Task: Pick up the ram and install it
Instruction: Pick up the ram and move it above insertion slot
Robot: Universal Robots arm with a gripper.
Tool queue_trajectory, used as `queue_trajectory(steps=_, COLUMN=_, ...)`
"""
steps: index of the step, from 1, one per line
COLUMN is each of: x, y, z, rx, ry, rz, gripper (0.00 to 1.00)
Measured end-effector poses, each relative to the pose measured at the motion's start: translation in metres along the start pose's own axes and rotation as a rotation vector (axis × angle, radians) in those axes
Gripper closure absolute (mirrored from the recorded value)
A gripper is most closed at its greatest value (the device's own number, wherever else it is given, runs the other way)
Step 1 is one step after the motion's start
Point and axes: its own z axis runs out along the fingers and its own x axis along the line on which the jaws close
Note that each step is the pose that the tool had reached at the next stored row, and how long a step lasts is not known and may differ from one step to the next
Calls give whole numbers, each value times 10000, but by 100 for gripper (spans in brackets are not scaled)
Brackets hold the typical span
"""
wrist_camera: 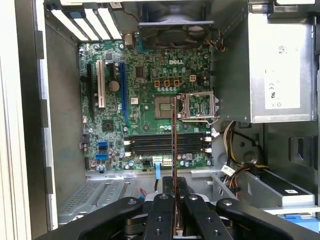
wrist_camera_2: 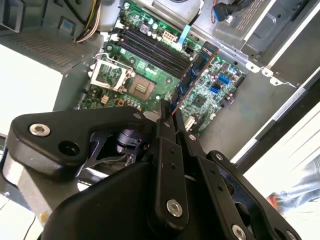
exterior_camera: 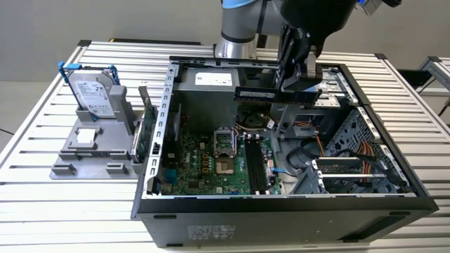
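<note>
Gripper [wrist_camera: 175, 207] pinches our ram [wrist_camera: 174, 150] above the motherboard [wrist_camera: 145, 85]; we see its long axis crossing the memory slots [wrist_camera: 150, 144]

Open computer case [exterior_camera: 281, 221] centre frame, motherboard [exterior_camera: 204, 168] exposed. Silver hard drive [exterior_camera: 94, 92] upright on grey stand [exterior_camera: 88, 155], exterior view's left. Slatted table [exterior_camera: 42, 211] beneath.

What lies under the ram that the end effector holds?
In the first wrist view, the motherboard, with its black memory slots and processor socket. The ram, seen edge-on, covers a thin strip of the board.
</note>
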Motion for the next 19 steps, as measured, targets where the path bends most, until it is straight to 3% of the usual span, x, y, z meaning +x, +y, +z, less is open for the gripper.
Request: queue_trajectory(steps=19, x=-306, y=17, z=7, rx=-2, ry=1, rz=-108, gripper=100)
